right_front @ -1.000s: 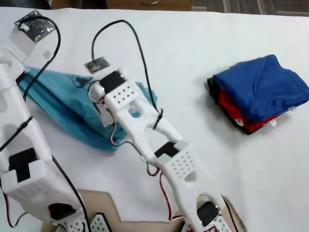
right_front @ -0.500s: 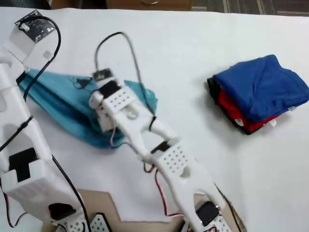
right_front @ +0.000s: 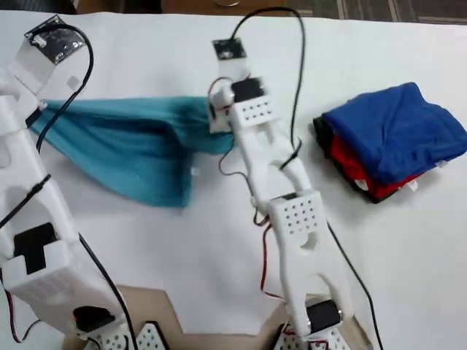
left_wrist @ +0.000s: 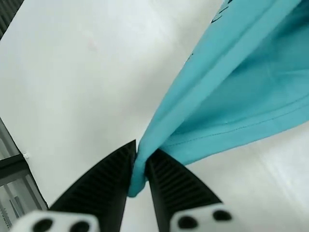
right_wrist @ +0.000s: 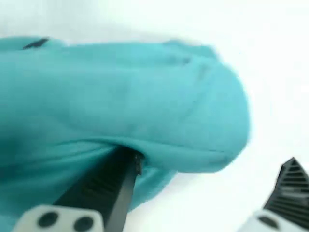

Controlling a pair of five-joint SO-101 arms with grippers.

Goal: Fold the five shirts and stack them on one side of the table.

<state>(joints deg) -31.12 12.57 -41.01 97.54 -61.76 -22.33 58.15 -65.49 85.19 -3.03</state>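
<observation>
**A:** High view gives us the white table [right_front: 365, 44] first, then both arms. The left arm [right_front: 36, 211] runs down the left edge, and the right arm [right_front: 281, 189] rises from bottom centre toward the upper middle.

**B:** Between their tips we see the teal shirt [right_front: 131, 149] stretched across the upper left, its lower edge drooping toward the centre-left.

**A:** At the right edge we have a stack of folded shirts [right_front: 387, 142], blue on top with red and black beneath, well apart from the teal one.

**B:** From overhead, the arms' white bodies cover both grips. Left wrist view settles one for us: the left gripper [left_wrist: 140, 157] is clamped on a bunched edge of the shirt.

**A:** Right wrist view shows us the right gripper [right_wrist: 212, 164] spread wide. One of its fingers [right_wrist: 116, 181] is tucked under a teal fold and the other is off the cloth.

**B:** Lastly we note brown cardboard [right_front: 171, 313] at the bottom edge and a black cable [right_front: 298, 65] looping above the right arm.
</observation>
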